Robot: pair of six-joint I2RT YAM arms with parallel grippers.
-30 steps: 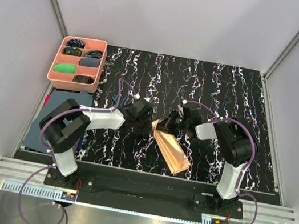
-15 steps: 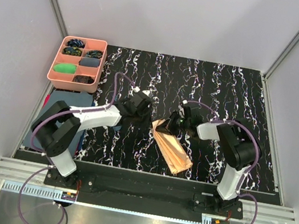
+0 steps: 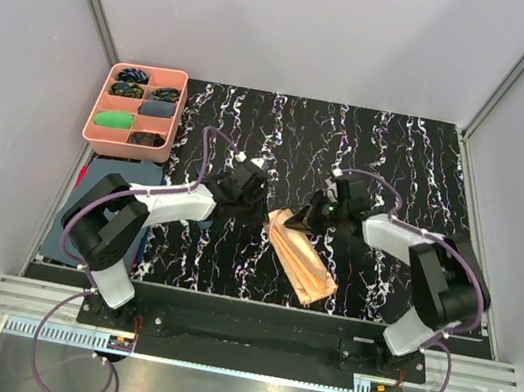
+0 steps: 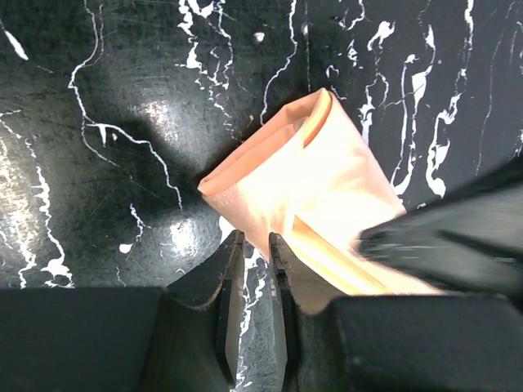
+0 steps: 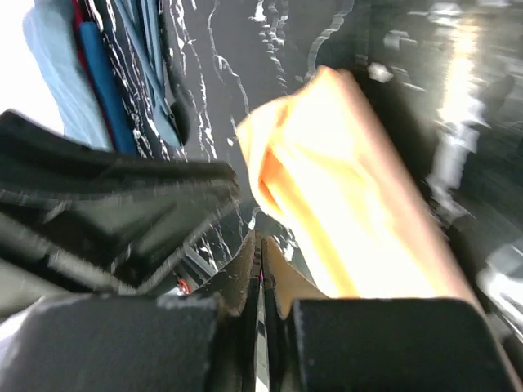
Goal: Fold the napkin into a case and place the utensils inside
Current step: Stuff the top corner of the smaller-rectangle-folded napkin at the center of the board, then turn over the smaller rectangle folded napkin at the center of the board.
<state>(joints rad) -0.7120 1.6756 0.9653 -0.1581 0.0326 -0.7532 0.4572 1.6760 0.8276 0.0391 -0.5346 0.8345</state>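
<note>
We've got the shiny peach-orange fabric napkin (image 3: 300,256), folded into a narrow case, slanted on the black marbled surface (image 3: 400,160) between the arms. Right claw (image 5: 260,245) is closed and empty beside its far end. Left claw (image 4: 252,245) is barely apart there, and we can't tell if it's pinching. Probably neatening that end.

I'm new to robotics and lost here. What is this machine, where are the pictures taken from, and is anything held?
The left arm and right arm are robot arms at a black table. One picture looks down from above; the other two come from wrist cameras. On the table: a peach napkin folded into a narrow case, a pink tray, a blue-grey cloth. The left arm's fingers stand slightly apart by the napkin's end; the right arm's fingers are shut. Neither visibly holds anything.
</note>
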